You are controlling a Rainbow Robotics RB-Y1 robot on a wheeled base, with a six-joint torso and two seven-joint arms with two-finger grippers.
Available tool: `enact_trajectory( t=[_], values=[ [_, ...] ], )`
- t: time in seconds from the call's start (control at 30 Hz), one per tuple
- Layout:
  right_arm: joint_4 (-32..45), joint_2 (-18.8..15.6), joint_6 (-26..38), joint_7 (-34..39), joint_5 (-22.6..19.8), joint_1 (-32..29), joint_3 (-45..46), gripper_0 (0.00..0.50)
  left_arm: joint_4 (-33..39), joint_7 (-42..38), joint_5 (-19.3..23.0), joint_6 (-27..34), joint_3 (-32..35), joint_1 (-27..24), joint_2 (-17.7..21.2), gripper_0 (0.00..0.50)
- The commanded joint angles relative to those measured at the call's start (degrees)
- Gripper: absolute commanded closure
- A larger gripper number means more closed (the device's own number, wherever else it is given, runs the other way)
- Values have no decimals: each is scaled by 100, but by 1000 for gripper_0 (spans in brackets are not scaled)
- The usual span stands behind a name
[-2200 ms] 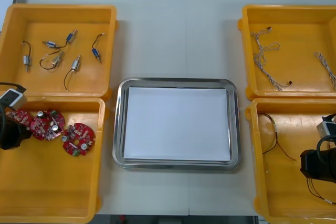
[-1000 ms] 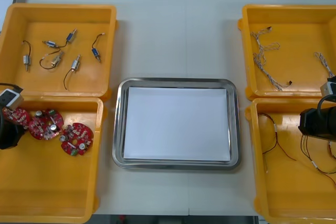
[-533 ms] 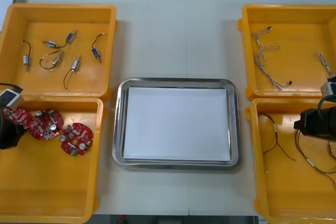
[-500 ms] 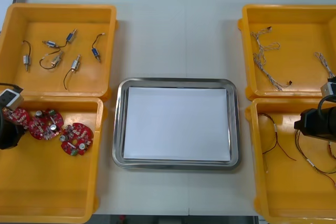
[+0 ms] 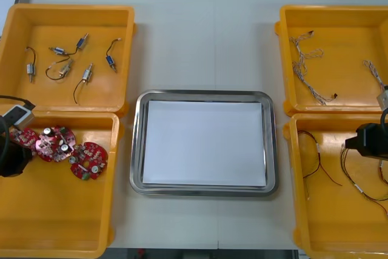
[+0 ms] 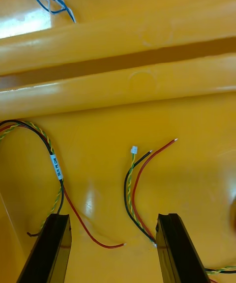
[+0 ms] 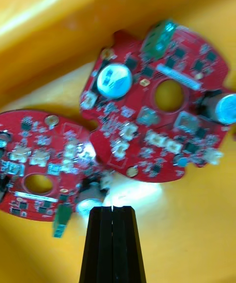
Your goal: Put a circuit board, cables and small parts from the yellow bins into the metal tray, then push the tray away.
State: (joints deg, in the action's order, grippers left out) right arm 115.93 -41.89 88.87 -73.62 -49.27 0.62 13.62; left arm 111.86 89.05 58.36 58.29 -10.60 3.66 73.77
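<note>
**Front view.** A metal tray (image 5: pixel 203 96), white inside, sits at the middle of the bench (image 5: pixel 206 34) between four yellow bins and holds nothing.

- The far left bin (image 5: pixel 66 19) contains several small metal parts (image 5: pixel 63 65) with short leads.
- The near left bin (image 5: pixel 60 222) contains three round red circuit boards (image 5: pixel 88 161) in a row along its far side, the neighbours overlapping or touching.
- The left hand (image 5: pixel 12 156) hovers at the outer end of this row, over the near left bin.
- The far right bin (image 5: pixel 339 22) contains twisted blue and white cables (image 5: pixel 306 68).
- The near right bin (image 5: pixel 327 222) contains red and yellow cables (image 5: pixel 318 159) with black strands.
- The right hand (image 5: pixel 367 141) hangs over the outer side of this bin, near its far wall.

**Left wrist view.** The two black fingers (image 7: pixel 112 234) are pressed together with nothing between them. Their tips stand just before the spot where the larger-looking board (image 7: pixel 157 106) overlaps its neighbour (image 7: pixel 44 170).

**Right wrist view.** The fingers stand wide apart above the bin floor. The end of a long labelled cable (image 6: pixel 132 189) lies between them, close to one finger, and does not touch either pad. Another labelled cable (image 6: pixel 55 165) curves by the other finger.
</note>
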Motion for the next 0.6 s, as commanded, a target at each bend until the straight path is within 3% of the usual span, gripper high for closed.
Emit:
enact_trajectory(
  t=[0.03,0.23,0.37,0.6],
  values=[
    [254,-707,-273,-311,-346,-440,158,0,301,429,88,59,173,64,23,500],
    [421,-1085,-616,-496,-672,-888,158,0,600,342,79,59,471,557,23,500],
    [720,-1217,-757,-909,-672,-1170,158,0,785,306,70,59,603,794,23,500],
    [746,-1287,-994,-1682,-707,-1530,106,0,837,271,53,59,770,855,23,500]
  ],
)
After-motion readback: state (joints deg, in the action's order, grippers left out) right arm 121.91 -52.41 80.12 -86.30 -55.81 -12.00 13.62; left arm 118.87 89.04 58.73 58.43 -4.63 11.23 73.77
